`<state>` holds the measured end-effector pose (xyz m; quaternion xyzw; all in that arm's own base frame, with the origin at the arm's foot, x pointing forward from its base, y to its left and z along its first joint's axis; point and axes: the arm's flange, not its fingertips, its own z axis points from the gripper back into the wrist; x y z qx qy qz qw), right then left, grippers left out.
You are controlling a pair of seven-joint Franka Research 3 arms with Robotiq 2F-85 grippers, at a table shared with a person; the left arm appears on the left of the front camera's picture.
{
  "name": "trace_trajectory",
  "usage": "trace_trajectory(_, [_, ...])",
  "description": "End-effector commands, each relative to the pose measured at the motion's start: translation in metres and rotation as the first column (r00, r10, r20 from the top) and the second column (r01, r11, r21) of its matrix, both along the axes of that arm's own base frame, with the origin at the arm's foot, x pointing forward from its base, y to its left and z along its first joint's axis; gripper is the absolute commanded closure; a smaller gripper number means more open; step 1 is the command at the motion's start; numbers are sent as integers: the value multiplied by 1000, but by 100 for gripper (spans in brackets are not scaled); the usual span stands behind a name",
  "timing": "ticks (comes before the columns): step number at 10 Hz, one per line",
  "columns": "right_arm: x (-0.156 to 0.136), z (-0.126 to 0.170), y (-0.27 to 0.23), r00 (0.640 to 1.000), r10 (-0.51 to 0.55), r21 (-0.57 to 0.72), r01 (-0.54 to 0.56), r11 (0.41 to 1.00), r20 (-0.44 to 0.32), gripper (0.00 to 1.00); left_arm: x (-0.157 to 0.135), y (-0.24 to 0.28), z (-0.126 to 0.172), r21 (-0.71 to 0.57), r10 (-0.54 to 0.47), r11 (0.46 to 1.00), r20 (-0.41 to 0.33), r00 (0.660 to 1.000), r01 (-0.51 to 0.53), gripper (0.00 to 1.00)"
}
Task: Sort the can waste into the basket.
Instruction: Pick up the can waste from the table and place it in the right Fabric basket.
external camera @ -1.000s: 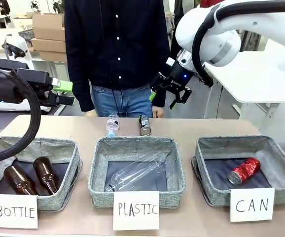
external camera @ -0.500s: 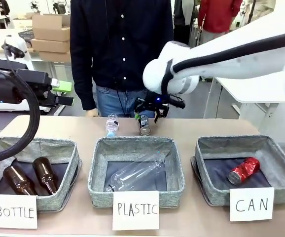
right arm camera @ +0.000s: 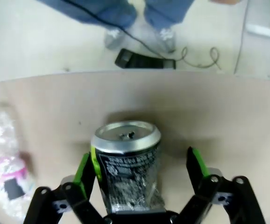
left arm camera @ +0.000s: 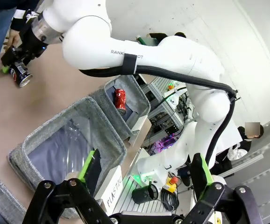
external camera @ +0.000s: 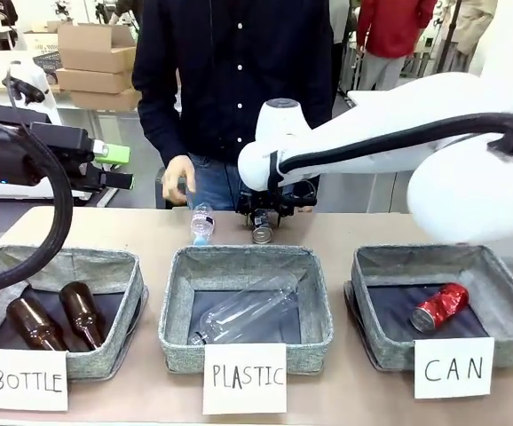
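The right claw (right arm camera: 142, 161) is seen at the worktop's (external camera: 372, 232) far edge, fingers apart around the lying dark can (right arm camera: 126, 158). The red can (external camera: 439, 307) lies in the CAN basket (external camera: 505, 293). The left claw (left arm camera: 146, 172) is held spread, clear of the worktop.

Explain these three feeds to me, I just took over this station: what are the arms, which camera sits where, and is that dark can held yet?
Two white robot arms work a table opposite a person. The front view looks across three grey baskets. The other two cameras ride on the wrists. The right gripper straddles the dark can, which lies on the table; the jaws are open, so nothing is held. A small plastic bottle lies beside it. The left gripper hangs open in the air. The red can already lies in the CAN basket.
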<state>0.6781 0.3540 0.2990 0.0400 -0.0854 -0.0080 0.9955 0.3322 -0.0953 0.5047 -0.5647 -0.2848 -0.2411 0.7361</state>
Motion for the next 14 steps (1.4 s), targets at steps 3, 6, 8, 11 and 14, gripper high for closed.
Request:
trace_trajectory(3, [8, 6, 12, 999, -51, -100, 53, 994, 20, 0, -1, -1, 1, -14, 9, 1000, 11, 1000, -9, 0])
trace_trajectory(6, [4, 8, 13, 1000, -30, -94, 29, 995, -10, 100, -1, -1, 1, -14, 9, 1000, 11, 1000, -9, 0])
trace_trajectory(8, [4, 7, 13, 999, -30, -106, 29, 994, -11, 100, -1, -1, 1, -14, 9, 1000, 11, 1000, -9, 0])
trace_trajectory(11, [4, 8, 10, 999, -46, -92, 45, 995, -16, 100, -1, -1, 1, -14, 9, 1000, 11, 1000, -9, 0])
trace_trajectory(14, [3, 13, -1, 998, -58, -73, 57, 996, -13, 100, -1, -1, 1, -14, 9, 1000, 11, 1000, -9, 0])
